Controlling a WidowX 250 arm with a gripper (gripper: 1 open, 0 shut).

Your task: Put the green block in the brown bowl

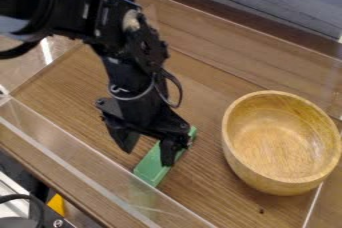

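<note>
The green block (155, 168) lies flat on the wooden table near the front, its far end hidden behind my gripper. Directly over that block hangs my black gripper (146, 145), open, one finger left of the block and the other at its right edge. I cannot tell whether the fingers touch the block. The brown bowl (279, 140) stands upright to the right with nothing in it, well apart from the gripper.
A clear plastic wall (80, 182) runs along the front and left of the wooden table (80, 102). The black arm (94, 22) reaches in from the upper left. A wooden ledge (267, 2) lies behind.
</note>
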